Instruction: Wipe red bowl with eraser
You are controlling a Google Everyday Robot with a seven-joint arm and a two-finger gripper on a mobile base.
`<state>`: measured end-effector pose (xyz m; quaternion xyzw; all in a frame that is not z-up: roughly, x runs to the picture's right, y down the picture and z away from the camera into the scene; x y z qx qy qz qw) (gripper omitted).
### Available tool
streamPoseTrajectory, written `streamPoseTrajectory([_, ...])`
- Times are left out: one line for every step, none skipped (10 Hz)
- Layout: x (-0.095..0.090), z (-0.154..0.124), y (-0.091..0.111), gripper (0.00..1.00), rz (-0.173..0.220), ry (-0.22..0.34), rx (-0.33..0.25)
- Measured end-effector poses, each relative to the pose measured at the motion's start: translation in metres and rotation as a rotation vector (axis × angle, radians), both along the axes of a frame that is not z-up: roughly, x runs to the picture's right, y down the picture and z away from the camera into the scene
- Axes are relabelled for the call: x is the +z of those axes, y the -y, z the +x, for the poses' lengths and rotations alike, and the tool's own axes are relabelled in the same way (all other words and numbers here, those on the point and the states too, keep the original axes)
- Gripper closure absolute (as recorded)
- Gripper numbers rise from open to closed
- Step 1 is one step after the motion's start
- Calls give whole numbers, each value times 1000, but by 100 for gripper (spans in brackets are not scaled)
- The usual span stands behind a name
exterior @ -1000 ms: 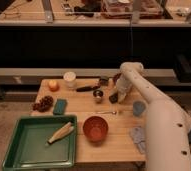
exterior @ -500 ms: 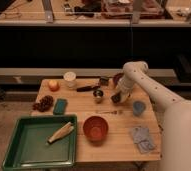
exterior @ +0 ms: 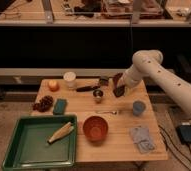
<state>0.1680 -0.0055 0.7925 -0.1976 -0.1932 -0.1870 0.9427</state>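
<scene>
The red bowl (exterior: 95, 128), orange-red and deep, stands near the table's front middle, right of the green tray. A small dark block that may be the eraser (exterior: 104, 80) lies at the back of the table, left of the gripper. My gripper (exterior: 120, 90) hangs over the back right of the table, right beside a dark maroon bowl (exterior: 117, 80) and well behind the red bowl. The arm reaches in from the right.
A green tray (exterior: 24, 150) holding a pale corn husk (exterior: 60, 132) sits front left. A teal block (exterior: 60, 105), dark cluster (exterior: 43, 103), orange (exterior: 53, 85), white cup (exterior: 69, 79), black-handled tool (exterior: 86, 88), metal cup (exterior: 98, 94), spoon (exterior: 107, 112), blue cup (exterior: 138, 107) and grey cloth (exterior: 141, 138) stand around.
The arm's lower part has swung off the front right of the table toward the right. The gripper has stayed near the maroon bowl at the back.
</scene>
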Motion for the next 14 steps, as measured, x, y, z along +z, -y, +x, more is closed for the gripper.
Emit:
streamPoseTrajectory([-6, -2, -1, 100, 0, 8, -3])
streamPoseTrajectory([-6, -5, -1, 100, 0, 14, -6])
streamPoseTrajectory([-6, -4, 0, 100, 1, 13, -6])
streamPoseTrajectory([-6, -4, -1, 100, 0, 13, -6])
streamPoseTrajectory([-7, -5, -1, 100, 2, 14, -9])
streamPoseTrajectory([-10, -9, -1, 100, 10, 25, -20])
streamPoseTrajectory([-17, -16, -4, 100, 24, 52, -43])
streamPoseTrajectory([-26, -25, -10, 100, 35, 80, -68])
streamPoseTrajectory([-47, -47, -28, 100, 49, 131, -113])
streamPoseTrajectory([-61, -57, -41, 100, 55, 155, -138])
streamPoseTrajectory([-74, -68, -57, 100, 57, 176, -165])
streamPoseTrajectory([-93, -81, -80, 100, 59, 202, -206])
streamPoseTrajectory([-107, -95, -100, 100, 58, 223, -245])
streamPoseTrajectory([-118, -106, -117, 100, 55, 240, -280])
